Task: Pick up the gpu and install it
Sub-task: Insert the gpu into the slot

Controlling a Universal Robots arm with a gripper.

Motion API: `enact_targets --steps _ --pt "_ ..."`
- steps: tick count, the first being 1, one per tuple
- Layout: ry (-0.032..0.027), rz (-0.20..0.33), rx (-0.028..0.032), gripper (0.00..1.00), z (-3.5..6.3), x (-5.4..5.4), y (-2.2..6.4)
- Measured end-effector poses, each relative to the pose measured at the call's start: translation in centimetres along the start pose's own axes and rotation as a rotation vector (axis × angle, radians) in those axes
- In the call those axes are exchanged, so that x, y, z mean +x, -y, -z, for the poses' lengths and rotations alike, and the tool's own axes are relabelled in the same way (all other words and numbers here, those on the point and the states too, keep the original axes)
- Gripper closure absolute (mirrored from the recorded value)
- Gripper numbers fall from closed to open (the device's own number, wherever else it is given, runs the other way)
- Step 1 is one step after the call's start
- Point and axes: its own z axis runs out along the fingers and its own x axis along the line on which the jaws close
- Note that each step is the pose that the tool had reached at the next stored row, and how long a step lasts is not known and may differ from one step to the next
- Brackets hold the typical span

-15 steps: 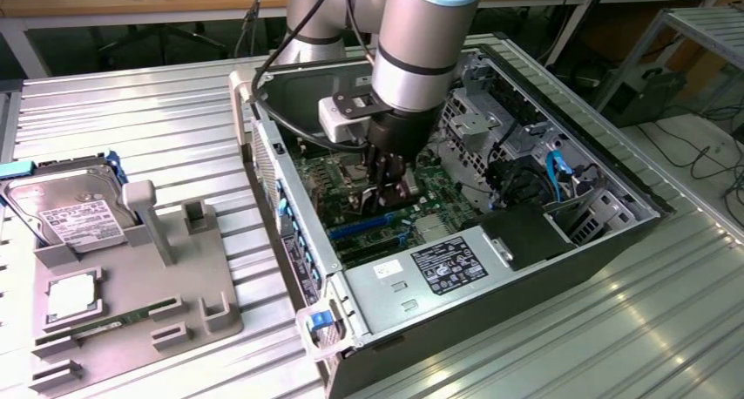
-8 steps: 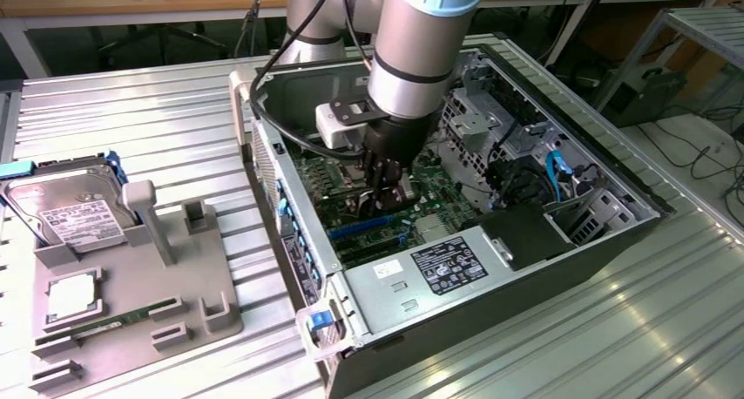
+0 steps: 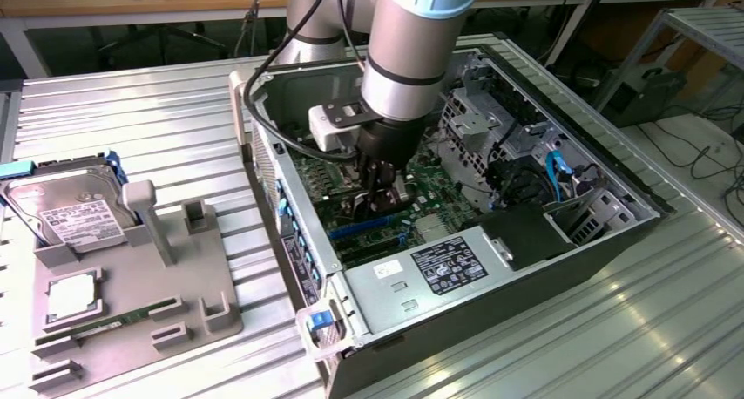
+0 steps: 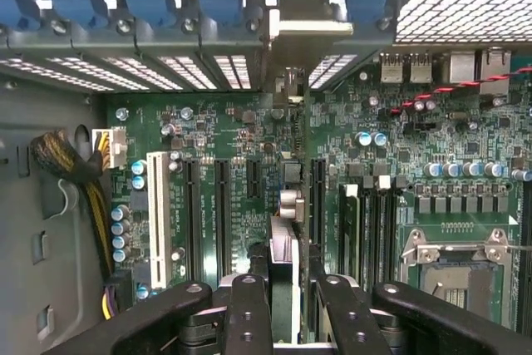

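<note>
A: Nearest in the wrist view, what do you see?

B: The gripper (image 4: 284, 309), its two black fingers (image 4: 247, 313) closed part-way on the gpu (image 4: 284, 288), which stands edge-on between them as a thin dark card. Its long axis runs away from the camera toward the case's rear wall, in line with the black expansion slots (image 4: 223, 205) on the motherboard (image 4: 241, 139).

A: And the arm?

B: In the exterior view the arm (image 3: 402, 59) comes down steeply from the top centre of the frame into the open computer case (image 3: 605, 251), with the gripper (image 3: 384, 194) pointing down, low over the board at frame centre. The gpu (image 3: 382, 203) sits at its tip, just above the slots.

A: Further off?

B: At the exterior view's left, a grey holder tray (image 3: 128, 329) carries a hard drive (image 3: 76, 212) and a green memory stick (image 3: 111, 323).
</note>
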Motion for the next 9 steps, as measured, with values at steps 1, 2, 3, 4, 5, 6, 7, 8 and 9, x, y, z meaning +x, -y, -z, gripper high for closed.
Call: enact_targets --steps 1,2,3,4,5,6,7,8,9 --pt "0.0 0.0 0.0 0.73 -0.08 0.0 -0.08" --pt "0.0001 0.0 0.0001 0.73 -0.24 0.0 -0.11" --pt "0.0001 0.0 0.0 0.73 -0.39 0.0 -0.13" --pt "0.0 0.0 0.0 0.73 -0.47 0.0 -0.13" --pt "0.0 0.0 0.0 0.73 -0.6 0.0 -0.15" --pt "0.0001 0.0 0.0 0.73 -0.66 0.0 -0.16" --pt "0.0004 0.0 -0.0001 0.73 -0.69 0.0 -0.19" --pt "0.0006 0.0 -0.0001 0.73 -0.72 0.0 -0.21" --pt "0.0009 0.0 0.0001 0.73 -0.77 0.0 -0.22"
